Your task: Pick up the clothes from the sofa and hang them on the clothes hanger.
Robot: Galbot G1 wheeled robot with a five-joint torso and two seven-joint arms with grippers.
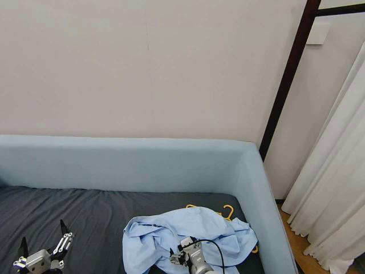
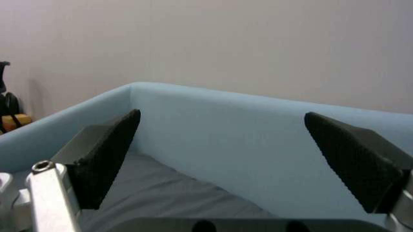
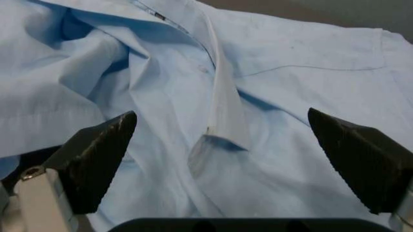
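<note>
On the sofa (image 1: pixel 171 165) seat, the shirt (image 1: pixel 171 231) lies crumpled over a hanger (image 1: pixel 228 210), ungrasped. Right gripper (image 1: pixel 181 251) hovers just above it, jaws apart; left gripper (image 1: pixel 43 235), also spread, waits aside. Hanging not yet begun.

White curtain (image 1: pixel 336 188) beside dark, perhaps door, frame (image 1: pixel 285 85).

No text to read.
Shirt (image 1: pixel 165 231), sofa (image 1: pixel 142 165) and wall (image 1: pixel 142 68) carry no legible label, brand, number or sign.
</note>
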